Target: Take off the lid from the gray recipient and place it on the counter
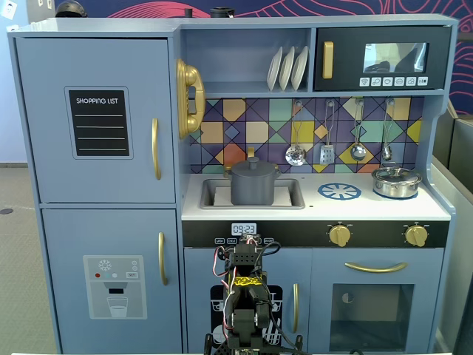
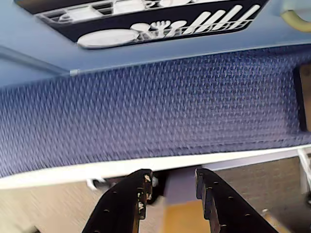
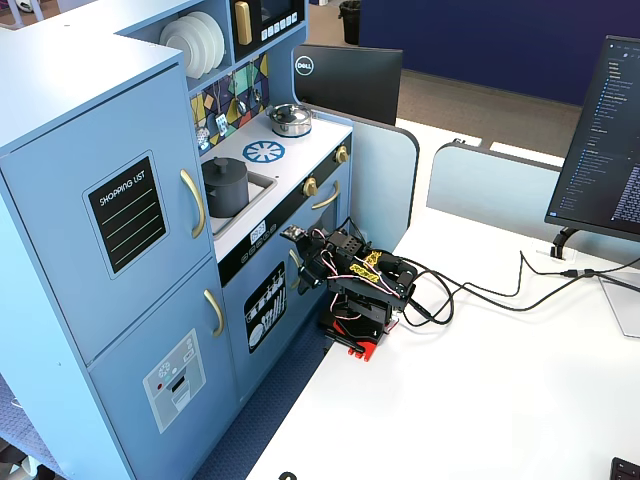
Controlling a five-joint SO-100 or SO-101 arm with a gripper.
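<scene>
The gray recipient [image 1: 251, 188] stands in the sink recess of the white counter [image 1: 369, 209], and the dark lid [image 1: 253, 166] with its small knob rests on top of it. In the other fixed view the recipient [image 3: 225, 190] and its lid [image 3: 224, 165] sit left of the blue burner mark. My arm is folded low on the white table, in front of the kitchen's lower doors and well below the counter. My gripper [image 2: 172, 177] is open with nothing between its black fingers [image 2: 131, 199]. In the fixed view from the side the gripper [image 3: 296, 262] points at the kitchen front.
A shiny silver pan [image 1: 396, 181] with its own lid sits at the counter's right end, beside the blue burner mark [image 1: 339, 191]. Utensils hang above it. The wrist view looks down on blue carpet [image 2: 160, 111] and the table's white edge [image 2: 73, 170]. Cables [image 3: 480, 290] trail across the table.
</scene>
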